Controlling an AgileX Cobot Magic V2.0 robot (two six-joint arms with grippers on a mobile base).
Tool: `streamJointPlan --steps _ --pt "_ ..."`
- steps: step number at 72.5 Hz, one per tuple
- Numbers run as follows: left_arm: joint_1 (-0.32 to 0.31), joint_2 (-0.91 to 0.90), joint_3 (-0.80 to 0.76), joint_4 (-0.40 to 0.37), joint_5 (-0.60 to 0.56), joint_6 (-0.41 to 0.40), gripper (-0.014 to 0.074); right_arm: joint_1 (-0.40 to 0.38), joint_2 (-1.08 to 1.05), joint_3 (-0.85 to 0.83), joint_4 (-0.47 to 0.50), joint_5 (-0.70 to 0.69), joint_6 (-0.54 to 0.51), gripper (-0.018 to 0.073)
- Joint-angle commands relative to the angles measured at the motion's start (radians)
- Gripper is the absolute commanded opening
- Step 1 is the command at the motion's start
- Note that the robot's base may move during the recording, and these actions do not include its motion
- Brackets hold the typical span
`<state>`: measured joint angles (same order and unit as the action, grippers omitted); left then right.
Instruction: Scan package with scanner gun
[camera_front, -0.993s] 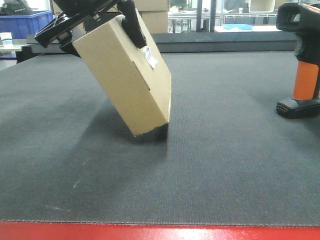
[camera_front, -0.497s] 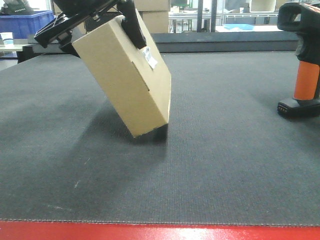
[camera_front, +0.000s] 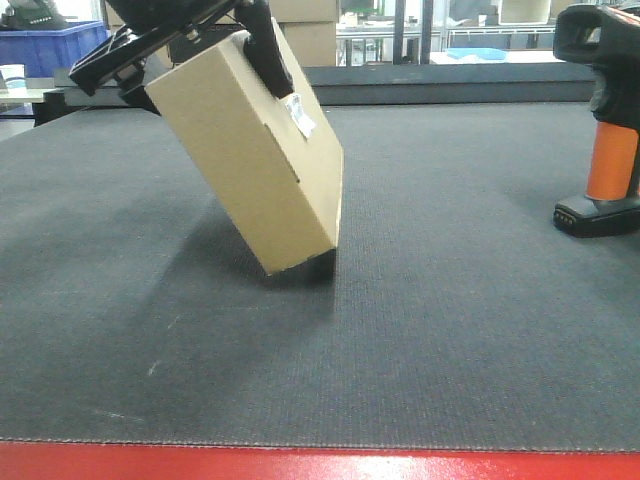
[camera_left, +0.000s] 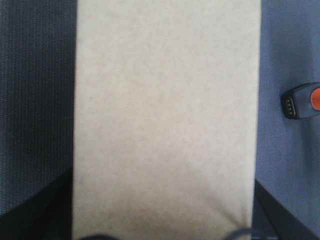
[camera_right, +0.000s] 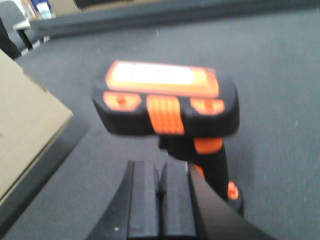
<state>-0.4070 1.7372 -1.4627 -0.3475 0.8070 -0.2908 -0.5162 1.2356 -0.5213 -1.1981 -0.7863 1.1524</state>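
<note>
The package (camera_front: 250, 160) is tilted on the table (camera_front: 450, 330), left of centre, with only its lower end touching. The scanner gun (camera_front: 605, 130) is stood upright at the right edge, well apart

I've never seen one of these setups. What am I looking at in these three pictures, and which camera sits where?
This is a robot with two arms. Each arm ends in a claw and has a small camera at the wrist. The front view looks across a dark grey woven mat. There the left claw grips the top of a plain tan cardboard box, which is tilted, with its lower corner seemingly touching the mat. A small white label shows on it. The left wrist view looks straight down that box. The right wrist view shows the right claw, shut and empty, close to a pistol-shaped scanner gun with black head and orange handle. The scanner stands upright on its base, unheld.
</note>
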Motion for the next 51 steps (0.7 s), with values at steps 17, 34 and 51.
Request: streamJointPlan --steps 17,34,51 --pt "-0.006 -0.008 -0.004 -0.003 -0.012 0.002 -0.0111 0.002 0.159 0.003 0.087 -0.049 -0.143 -0.0163" --pt "-0.006 -0.008 -0.004 -0.003 -0.012 0.002 -0.0111 0.062 0.263 0.003 0.241 -0.053 -0.231 0.0266" --pt "-0.006 -0.008 -0.004 -0.001 -0.012 0.002 -0.0111 0.091 0.321 0.003 0.392 -0.056 -0.332 0.0561"
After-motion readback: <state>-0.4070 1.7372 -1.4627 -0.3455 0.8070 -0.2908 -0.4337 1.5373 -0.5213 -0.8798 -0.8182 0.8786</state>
